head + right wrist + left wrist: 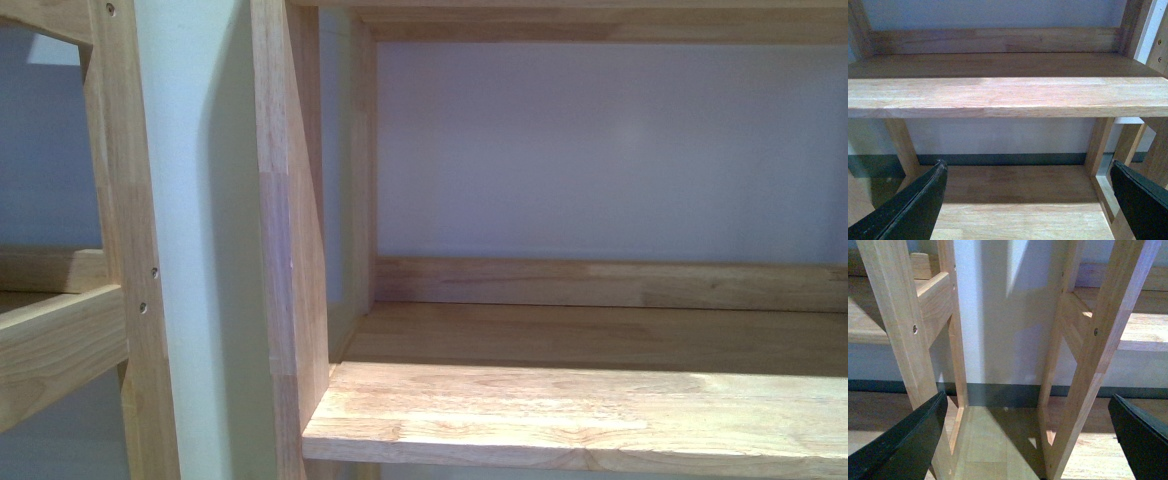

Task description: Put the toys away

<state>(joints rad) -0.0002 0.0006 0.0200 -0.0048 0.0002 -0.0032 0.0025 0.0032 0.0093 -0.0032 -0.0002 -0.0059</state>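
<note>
No toys show in any view; they are out of view. My left gripper [1028, 440] is open, with nothing between its black fingers [903, 440]; it faces the gap between two wooden shelf units. My right gripper [1028, 200] is also open and empty, its black fingers [913, 205] spread in front of a lower wooden shelf board [1018, 200]. Neither arm appears in the front view.
A wooden shelf [590, 410] with a back rail fills the front view, its side post [290, 230] at the left. A second shelf unit [120, 230] stands further left, with pale wall between them. Slanted posts [1093, 355] flank the gap; a dark baseboard [1003, 395] runs behind.
</note>
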